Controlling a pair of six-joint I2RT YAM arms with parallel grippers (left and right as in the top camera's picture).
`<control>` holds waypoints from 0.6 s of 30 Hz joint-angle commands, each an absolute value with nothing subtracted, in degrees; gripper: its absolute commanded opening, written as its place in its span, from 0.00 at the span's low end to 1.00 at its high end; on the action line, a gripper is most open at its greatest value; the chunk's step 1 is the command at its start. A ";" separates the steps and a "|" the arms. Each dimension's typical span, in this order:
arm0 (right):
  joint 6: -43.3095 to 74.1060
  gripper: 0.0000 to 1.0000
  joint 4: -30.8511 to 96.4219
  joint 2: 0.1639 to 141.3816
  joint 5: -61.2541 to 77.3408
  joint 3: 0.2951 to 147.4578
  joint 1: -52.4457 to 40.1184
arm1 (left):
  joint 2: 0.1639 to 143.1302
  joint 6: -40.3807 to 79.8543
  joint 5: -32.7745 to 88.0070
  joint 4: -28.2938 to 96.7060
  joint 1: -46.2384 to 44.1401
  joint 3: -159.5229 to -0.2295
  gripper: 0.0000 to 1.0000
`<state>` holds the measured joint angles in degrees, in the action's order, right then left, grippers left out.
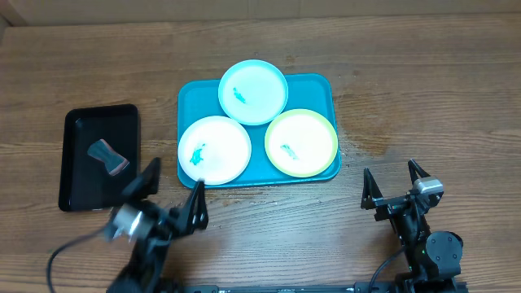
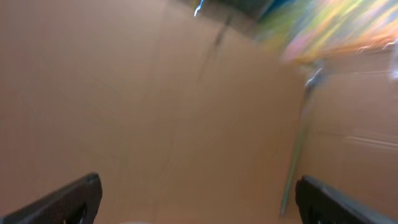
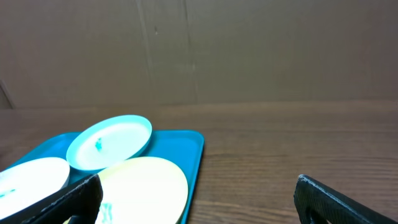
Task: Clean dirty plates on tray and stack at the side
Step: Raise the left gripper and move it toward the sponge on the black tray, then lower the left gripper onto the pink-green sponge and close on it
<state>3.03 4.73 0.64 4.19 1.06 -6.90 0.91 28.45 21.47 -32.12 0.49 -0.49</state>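
Note:
Three plates lie on the turquoise tray [image 1: 317,86]: a pale cyan plate [image 1: 253,91] at the back, a white plate [image 1: 214,150] front left, a yellow-green plate [image 1: 301,142] front right. Each has a small teal smear. My left gripper [image 1: 172,196] is open and empty, just in front of the tray's front-left corner, blurred. My right gripper [image 1: 395,187] is open and empty, to the right of the tray's front. The right wrist view shows the tray [image 3: 189,149] with the cyan plate [image 3: 109,143], yellow-green plate [image 3: 146,186] and white plate [image 3: 31,177].
A small black tray [image 1: 81,175] stands at the left with a dark grey sponge-like block [image 1: 108,156] in it. A cardboard wall [image 3: 199,50] stands behind the table. The left wrist view is blurred and shows mostly brown surface [image 2: 186,124], with a multicoloured patch at the top right.

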 commanded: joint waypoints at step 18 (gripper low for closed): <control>3.18 1.00 4.58 0.16 3.88 0.47 -7.29 | 49.58 3.86 1.21 34.89 0.75 -62.08 1.00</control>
